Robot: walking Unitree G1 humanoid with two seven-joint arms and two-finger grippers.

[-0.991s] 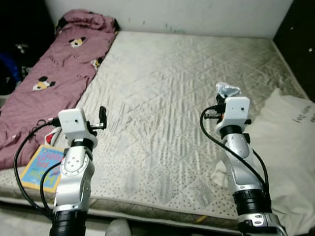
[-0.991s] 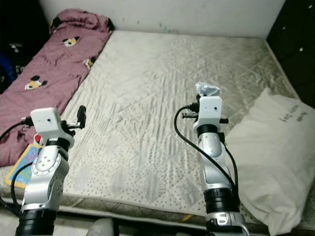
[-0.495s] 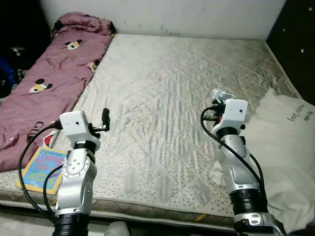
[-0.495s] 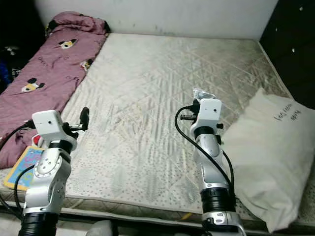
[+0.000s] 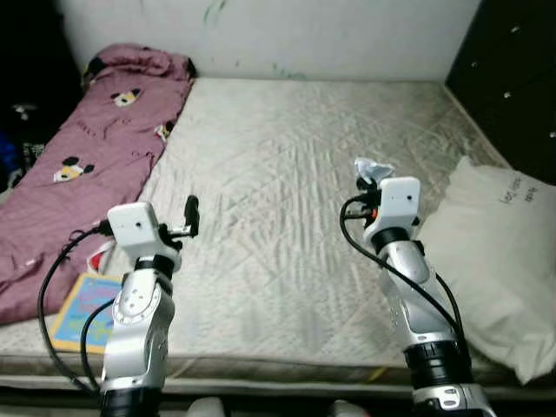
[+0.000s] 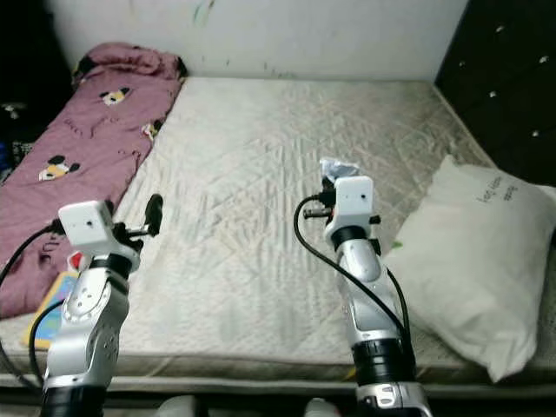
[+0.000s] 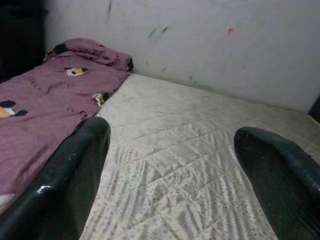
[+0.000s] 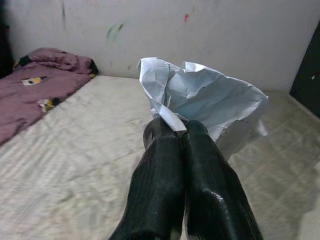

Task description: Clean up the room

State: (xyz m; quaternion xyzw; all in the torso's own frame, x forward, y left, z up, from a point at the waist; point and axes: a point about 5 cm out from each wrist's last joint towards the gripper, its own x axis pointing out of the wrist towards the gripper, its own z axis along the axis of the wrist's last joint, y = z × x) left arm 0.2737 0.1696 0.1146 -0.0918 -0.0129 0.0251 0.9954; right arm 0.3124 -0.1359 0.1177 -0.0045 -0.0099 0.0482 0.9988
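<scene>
A book [image 5: 80, 300] lies at the near left corner of the mattress [image 5: 295, 165], partly behind the left arm and touching the edge of the purple blanket [image 5: 78, 156]; the left gripper [image 7: 175, 165] hovers above the near left part of the mattress, its fingers [image 7: 70, 175] spread wide with nothing between them; the right gripper [image 8: 175, 132] is raised over the mattress's near right part, fingers [image 8: 157, 170] pressed together and pinching a crumpled paper [image 8: 205, 100], which stands up above the fingertips, clear of the bed; just to the right lies a white pillow [image 5: 495, 261], overhanging the mattress's near edge; the blanket, printed with cartoon mice, runs along the left side of the bed to a bunched heap at the far left corner; beyond stands a white wall [image 5: 287, 35] with a few faint coloured marks; dark furniture [image 5: 512, 78] rises at far right.
</scene>
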